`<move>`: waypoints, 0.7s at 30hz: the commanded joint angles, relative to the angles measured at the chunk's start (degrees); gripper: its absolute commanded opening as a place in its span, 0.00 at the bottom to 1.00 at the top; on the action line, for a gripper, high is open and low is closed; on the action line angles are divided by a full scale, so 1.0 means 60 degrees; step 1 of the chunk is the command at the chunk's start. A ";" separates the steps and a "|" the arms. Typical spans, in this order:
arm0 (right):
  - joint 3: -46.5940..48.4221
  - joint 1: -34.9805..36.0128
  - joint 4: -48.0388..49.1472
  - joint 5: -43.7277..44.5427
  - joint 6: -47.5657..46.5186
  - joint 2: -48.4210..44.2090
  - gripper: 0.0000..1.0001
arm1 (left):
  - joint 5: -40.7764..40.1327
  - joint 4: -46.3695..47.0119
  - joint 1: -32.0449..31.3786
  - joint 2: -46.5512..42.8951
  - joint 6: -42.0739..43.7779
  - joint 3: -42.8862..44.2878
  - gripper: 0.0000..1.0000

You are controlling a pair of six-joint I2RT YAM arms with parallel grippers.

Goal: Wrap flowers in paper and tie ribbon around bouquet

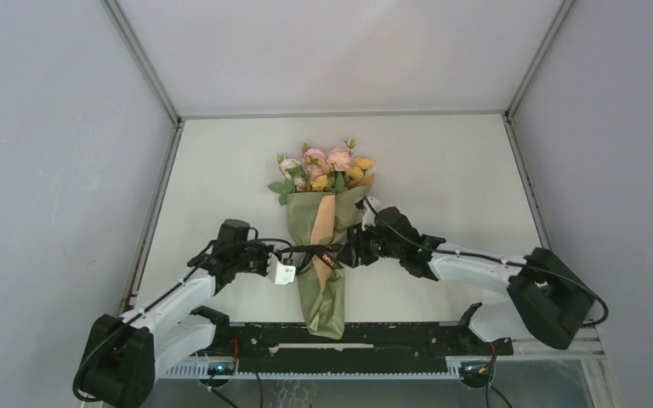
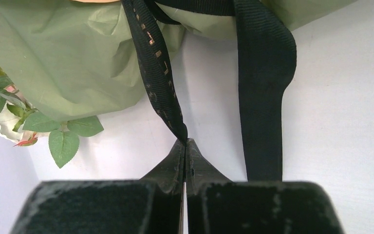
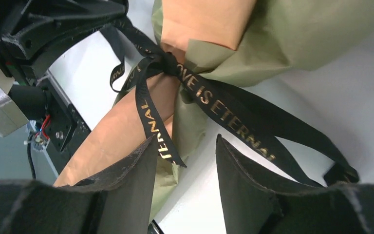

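Pinching left gripper (image 2: 186,142): I had its black fingers pressed together on one strand of the narrow black woven ribbon (image 2: 158,73) with gold lettering. The strand ran taut from the tips up to the wrap, and I judged the grip was there to hold tension on the tie.
Right gripper (image 3: 186,139): its fingers stood apart with nothing clamped. A loose lettered tail hung across the gap, and I could not tell whether it touched a finger. I judged this side free to take a fresh hold.
Knot (image 3: 168,62): the ribbon was cinched into a small tight knot on the waist of the cone, between the two grippers, with tails trailing to either side.
Paper (image 1: 323,293): a thin sheet, olive green outside with a tan-orange kraft strip showing, was rolled into a long cone and gathered in where the knot bit.
Bouquet (image 1: 333,217): it lay flat on the white table (image 1: 442,170), about midway between the arms.
Axis: the long axis ran near to far, almost straight. The narrow foot rested by the black base rail (image 1: 391,336) and the wide mouth faced away from me.
Flowers (image 1: 323,166): pink, yellow and whitish artificial blooms with green leaves spilled from the far mouth, pointing toward the back wall.
Progress: wrapping looked done to me, and the tie looked nearly finished.
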 commanded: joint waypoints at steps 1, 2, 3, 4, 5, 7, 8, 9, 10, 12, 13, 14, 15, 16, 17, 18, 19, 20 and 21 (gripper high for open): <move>0.0913 0.0282 0.1149 -0.1008 -0.0375 0.0821 0.56 | 0.0266 0.0131 0.0045 -0.0216 -0.0249 0.0002 0.00; 0.1013 0.0318 0.1234 -0.1086 -0.0378 0.0988 0.55 | 0.0261 0.0143 0.0046 -0.0226 -0.0283 -0.0015 0.00; 0.1119 0.0369 0.1304 -0.1151 -0.0399 0.1126 0.53 | 0.0248 0.0147 0.0046 -0.0238 -0.0315 -0.0025 0.00; 0.1228 0.0404 0.1329 -0.1241 -0.0420 0.1261 0.51 | 0.0242 0.0156 0.0046 -0.0249 -0.0319 -0.0051 0.00; 0.1325 0.0418 0.1341 -0.1331 -0.0432 0.1384 0.47 | 0.0234 0.0169 0.0044 -0.0258 -0.0319 -0.0078 0.00; 0.1422 0.0457 0.1502 -0.1543 -0.0400 0.1594 0.42 | 0.0218 0.0201 0.0039 -0.0255 -0.0320 -0.0116 0.00; 0.1449 0.0483 0.1573 -0.1583 -0.0352 0.1682 0.41 | 0.0196 0.0220 0.0043 -0.0256 -0.0318 -0.0132 0.00; 0.1488 0.0504 0.1606 -0.1605 -0.0337 0.1793 0.41 | 0.0205 0.0244 0.0044 -0.0268 -0.0317 -0.0152 0.00; 0.1541 0.0520 0.1574 -0.1606 -0.0304 0.1915 0.41 | 0.0209 0.0262 0.0046 -0.0278 -0.0321 -0.0162 0.00; 0.1648 0.0544 0.1488 -0.1588 -0.0294 0.2180 0.41 | 0.0222 0.0288 0.0045 -0.0271 -0.0319 -0.0164 0.00; 0.1686 0.0547 0.1449 -0.1571 -0.0282 0.2230 0.41 | 0.0223 0.0304 0.0046 -0.0271 -0.0327 -0.0164 0.00; 0.1703 0.0542 0.1451 -0.1567 -0.0283 0.2303 0.41 | 0.0201 0.0308 0.0046 -0.0266 -0.0326 -0.0164 0.00; 0.1707 0.0543 0.1441 -0.1546 -0.0284 0.2325 0.41 | 0.0196 0.0321 0.0046 -0.0267 -0.0335 -0.0164 0.00; 0.1708 0.0541 0.1414 -0.1476 -0.0283 0.2324 0.41 | 0.0190 0.0323 0.0046 -0.0247 -0.0325 -0.0160 0.00; 0.1708 0.0539 0.1385 -0.1432 -0.0292 0.2306 0.41 | 0.0182 0.0319 0.0039 -0.0254 -0.0335 -0.0164 0.00; 0.1706 0.0541 0.1337 -0.1383 -0.0297 0.2294 0.41 | 0.0166 0.0323 0.0053 -0.0253 -0.0334 -0.0164 0.00; 0.1707 0.0548 0.1291 -0.1321 -0.0304 0.2287 0.40 | 0.0178 0.0323 0.0047 -0.0254 -0.0336 -0.0164 0.00; 0.1700 0.0538 0.1254 -0.1343 -0.0327 0.2297 0.36 | 0.0201 0.0323 0.0046 -0.0245 -0.0336 -0.0164 0.00; 0.1707 0.0535 0.1224 -0.1370 -0.0325 0.2301 0.28 | 0.0214 0.0323 0.0037 -0.0235 -0.0325 -0.0164 0.00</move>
